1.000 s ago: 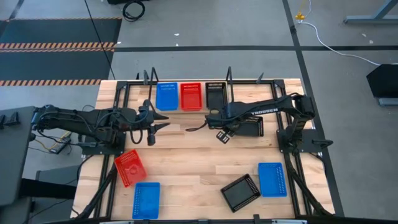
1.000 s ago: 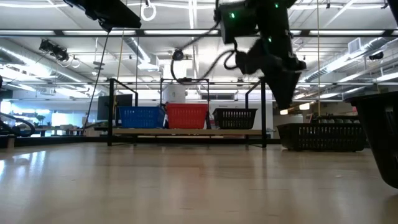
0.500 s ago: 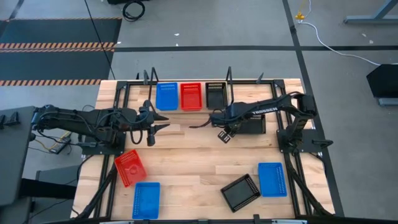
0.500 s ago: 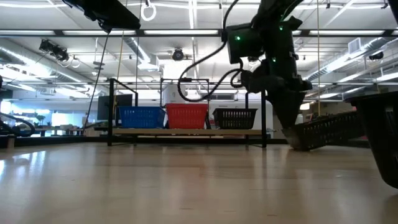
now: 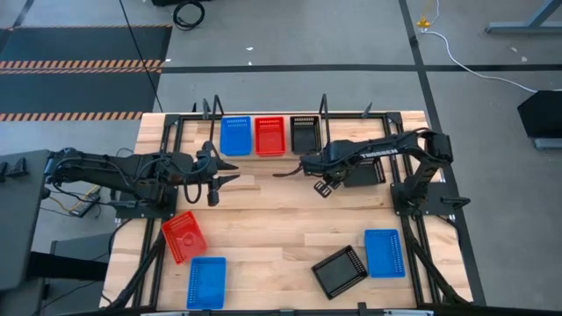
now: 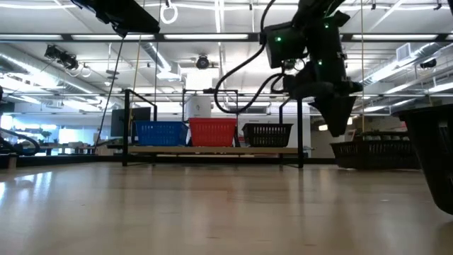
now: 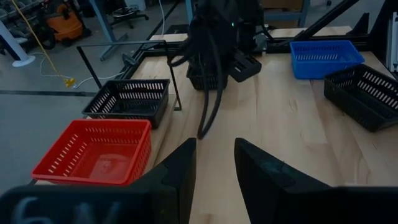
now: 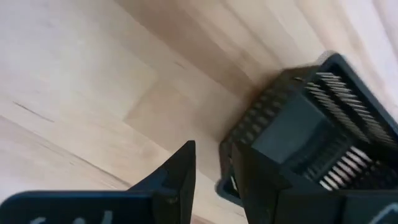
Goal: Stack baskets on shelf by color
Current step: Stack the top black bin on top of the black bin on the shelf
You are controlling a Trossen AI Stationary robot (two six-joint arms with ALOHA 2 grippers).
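On the shelf [image 5: 251, 154] at the far edge a blue basket [image 5: 234, 136], a red one [image 5: 270, 135] and a black one [image 5: 304, 132] stand side by side on their bottoms. My right gripper [image 5: 323, 184] points down right of the table's middle, shut on another black basket [image 5: 362, 173], which shows level in the low view [image 6: 379, 154]. My left gripper [image 5: 230, 173] hangs open over the table's left half, with nothing between its fingers [image 7: 215, 146]. My right gripper comes from above onto the black basket's end wall [image 8: 225, 168], the end toward the table's left. One finger [image 8: 180, 177] stands outside that wall; the other is behind the basket's dark plastic. The basket is level; whether it is clear of the wood I cannot tell.
A red basket [image 5: 183, 237] and a blue one [image 5: 206, 282] lie near the front left. A black basket [image 5: 341, 269] and a blue one [image 5: 384, 253] lie at the front right. Black frame rails [image 5: 158, 228] run along both table sides.
My right gripper has gone a little toward the table's right edge, taking the black basket along. The basket stood tilted half a second ago and is level now.
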